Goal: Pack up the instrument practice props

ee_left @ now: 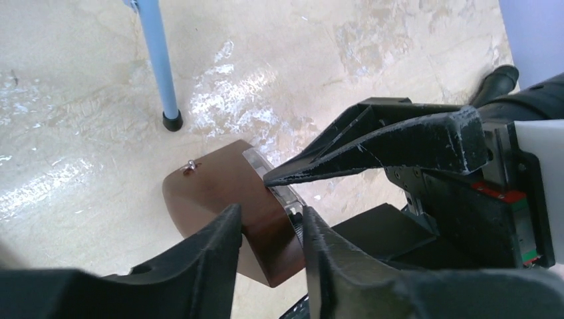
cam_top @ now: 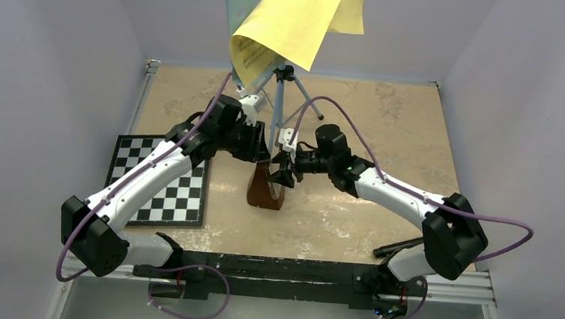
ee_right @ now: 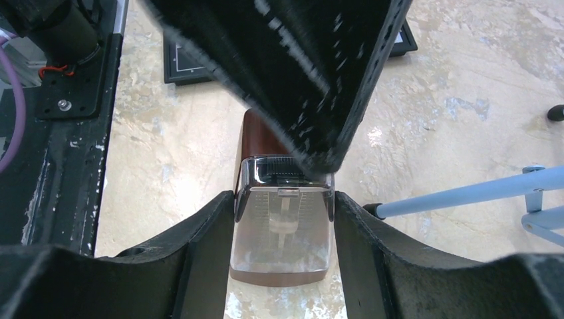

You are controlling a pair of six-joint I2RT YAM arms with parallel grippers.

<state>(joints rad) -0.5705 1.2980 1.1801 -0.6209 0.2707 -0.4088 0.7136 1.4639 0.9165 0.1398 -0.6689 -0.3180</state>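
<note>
Top external view: on the tabletop (cam_top: 387, 122), the blue music stand (cam_top: 278, 107) with yellow sheets (cam_top: 297, 18) stands at the back. I see the brown metronome (cam_top: 264, 192) in the middle. The left gripper (ee_left: 269, 232) and right gripper (ee_right: 282, 232) jaws both squeeze it.

Plain pale-grey walls (cam_top: 46, 53) enclose a beige marbled tabletop (cam_top: 395, 122) on three sides, its surface glossy.

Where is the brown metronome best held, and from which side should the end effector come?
Take the metronome across the two side faces beside its clear cover, coming from the cover side, as the right end effector does. Those faces are flat and opposite; it tapers upward, so stay low.
</note>
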